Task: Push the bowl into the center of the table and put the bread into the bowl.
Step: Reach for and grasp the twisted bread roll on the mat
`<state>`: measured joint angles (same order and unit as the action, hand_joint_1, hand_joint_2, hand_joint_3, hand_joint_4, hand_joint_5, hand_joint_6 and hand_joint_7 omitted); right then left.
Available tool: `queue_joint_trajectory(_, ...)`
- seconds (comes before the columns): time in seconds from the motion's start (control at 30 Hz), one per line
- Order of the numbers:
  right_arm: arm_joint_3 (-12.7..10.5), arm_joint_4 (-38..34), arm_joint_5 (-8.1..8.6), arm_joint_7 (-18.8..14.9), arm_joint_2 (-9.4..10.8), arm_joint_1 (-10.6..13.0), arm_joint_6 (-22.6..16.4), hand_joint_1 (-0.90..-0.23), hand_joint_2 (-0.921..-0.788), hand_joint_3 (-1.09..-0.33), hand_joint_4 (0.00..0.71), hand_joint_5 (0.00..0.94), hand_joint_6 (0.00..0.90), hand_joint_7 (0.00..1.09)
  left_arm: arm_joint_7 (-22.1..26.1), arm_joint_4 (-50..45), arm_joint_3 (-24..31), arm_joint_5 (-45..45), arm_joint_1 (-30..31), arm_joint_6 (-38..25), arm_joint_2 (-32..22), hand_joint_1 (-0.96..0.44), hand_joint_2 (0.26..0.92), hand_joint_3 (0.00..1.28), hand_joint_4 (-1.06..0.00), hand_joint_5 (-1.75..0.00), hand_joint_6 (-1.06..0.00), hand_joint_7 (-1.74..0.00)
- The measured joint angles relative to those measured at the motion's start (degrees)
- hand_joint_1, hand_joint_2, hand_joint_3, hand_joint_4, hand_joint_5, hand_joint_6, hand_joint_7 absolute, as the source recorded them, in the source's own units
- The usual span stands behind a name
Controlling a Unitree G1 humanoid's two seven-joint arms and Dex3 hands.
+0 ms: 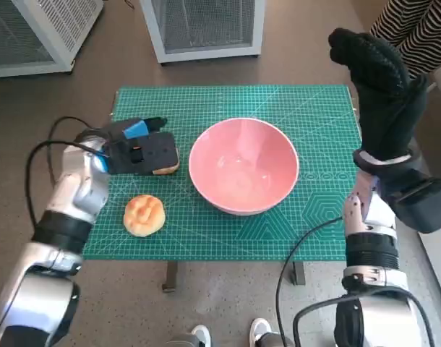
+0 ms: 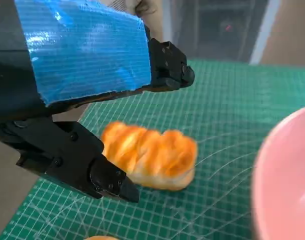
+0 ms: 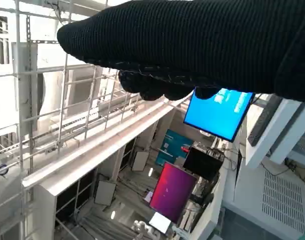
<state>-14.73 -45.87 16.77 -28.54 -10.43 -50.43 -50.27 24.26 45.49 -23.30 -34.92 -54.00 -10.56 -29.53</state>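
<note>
The wide, smooth pink bowl [image 1: 243,166] is seen resting near the middle of the green gridded cutting mat [image 1: 307,116] that covers the small worktop, so the first part of the task, the push to the centre, is judged to be done or very nearly done. Nothing is seen inside the bowl, so the second part remains. Two pieces of bread are shown on the mat to the robot's left of the bowl: an oblong, golden-brown glazed loaf [image 2: 150,156] lying directly under the left hand, and a round, pale golden bun [image 1: 144,215] lying nearer the front edge, apart from both hand and bowl. The black left hand with blue tape over its back [image 1: 137,148] is positioned over the oblong loaf, with its fingers [image 2: 110,180] spread to either side of it; in the left wrist view a gap is visible between the fingers and the crust, so the hand is judged to be open and the loaf not yet gripped. The right hand in the black knitted glove [image 1: 372,61] is raised high beside the worktop's right edge, well clear of the bowl, and nothing is held in it; whether its fingers are spread or curled cannot be told. What is left is judged to be the closing on the loaf, the lift and the release into the bowl.
</note>
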Motion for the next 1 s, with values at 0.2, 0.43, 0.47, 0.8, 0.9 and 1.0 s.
queue_joint_trajectory(0.2,0.0,0.1,1.00,0.0,0.0,0.1,0.5,-0.584,-0.921,-0.720,0.217,0.007,0.067,0.60,-1.8,7.8,-1.9,-1.1,-2.4,1.6,2.0,-0.05,0.735,0.01,-0.16,0.00,-0.28,-0.02)
queue_joint_trajectory(0.43,0.2,0.3,1.07,0.0,0.0,0.3,0.6,-0.584,-0.921,-0.718,0.218,0.006,0.068,0.60,-3.1,12.5,-2.7,-1.1,-3.8,3.1,3.2,-0.06,0.737,0.01,-0.15,0.00,-0.28,-0.02)
queue_joint_trajectory(0.47,0.2,0.4,1.09,0.0,0.0,0.3,0.6,-0.584,-0.921,-0.718,0.218,0.006,0.068,0.60,-3.3,13.0,-2.8,-1.1,-4.0,3.4,3.3,-0.05,0.746,0.01,-0.17,-0.01,-0.30,-0.02)
queue_joint_trajectory(0.8,0.5,2.7,1.33,-0.3,0.3,2.2,1.4,-0.576,-0.921,-0.719,0.217,0.004,0.066,0.60,-11.6,22.8,-5.2,-3.1,-5.5,7.4,5.1,0.03,0.889,0.04,-0.64,-0.09,-0.63,-0.08)
queue_joint_trajectory(0.9,0.7,2.8,1.22,-0.3,0.3,2.4,1.4,-0.572,-0.921,-0.721,0.217,0.004,0.064,0.60,-14.5,23.9,-6.1,-3.8,-5.5,9.1,5.1,0.19,0.911,0.09,-0.65,-0.69,-0.74,-0.12)
queue_joint_trajectory(1.0,0.8,2.9,1.12,-0.3,0.3,2.4,1.4,-0.570,-0.921,-0.722,0.218,0.004,0.061,0.60,-16.6,24.8,-6.9,-4.9,-5.6,10.6,5.1,0.06,0.917,0.13,-0.65,-1.10,-0.58,-0.84)
